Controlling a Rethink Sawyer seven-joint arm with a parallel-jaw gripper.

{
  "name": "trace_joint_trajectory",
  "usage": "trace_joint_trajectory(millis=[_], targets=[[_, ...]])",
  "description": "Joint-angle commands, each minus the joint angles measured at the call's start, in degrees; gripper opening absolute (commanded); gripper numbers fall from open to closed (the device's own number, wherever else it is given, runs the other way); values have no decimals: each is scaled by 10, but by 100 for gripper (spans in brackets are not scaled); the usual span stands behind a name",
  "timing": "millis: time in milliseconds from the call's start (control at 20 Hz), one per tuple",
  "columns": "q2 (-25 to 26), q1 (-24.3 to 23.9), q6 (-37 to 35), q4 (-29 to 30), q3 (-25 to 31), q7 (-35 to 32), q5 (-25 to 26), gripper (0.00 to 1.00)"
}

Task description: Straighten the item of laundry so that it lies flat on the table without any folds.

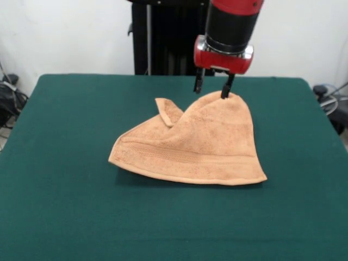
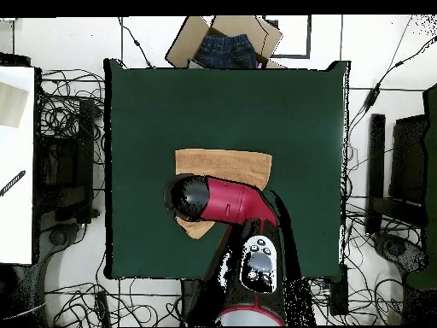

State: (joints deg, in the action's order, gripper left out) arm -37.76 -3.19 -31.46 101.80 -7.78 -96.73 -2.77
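The item of laundry, a peach-orange terry towel, lies crumpled near the middle of the dark green table. Its far edge rises to a peak and a small corner flap folds over at the upper left. A woven band runs along the near hem. My gripper hangs over the towel's far edge, open, with green table showing between the fingers. Neither finger touches the towel's peak. In the overhead view the red arm's head covers the gripper and the middle of the towel on the table.
A cardboard box holding blue denim sits just past the table's edge in the overhead view. Cables lie on the floor all round the table. A white surface stands at the left side.
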Motion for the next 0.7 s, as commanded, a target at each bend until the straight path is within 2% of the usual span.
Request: trace_joint_trajectory(millis=[50, 350, 700], targets=[[9, -2, -45, -23, 29, -79, -7, 100], [26, -26, -126, -88, 46, -40, -3, 100], [66, -46, -101, -118, 68, -17, 8, 100]])
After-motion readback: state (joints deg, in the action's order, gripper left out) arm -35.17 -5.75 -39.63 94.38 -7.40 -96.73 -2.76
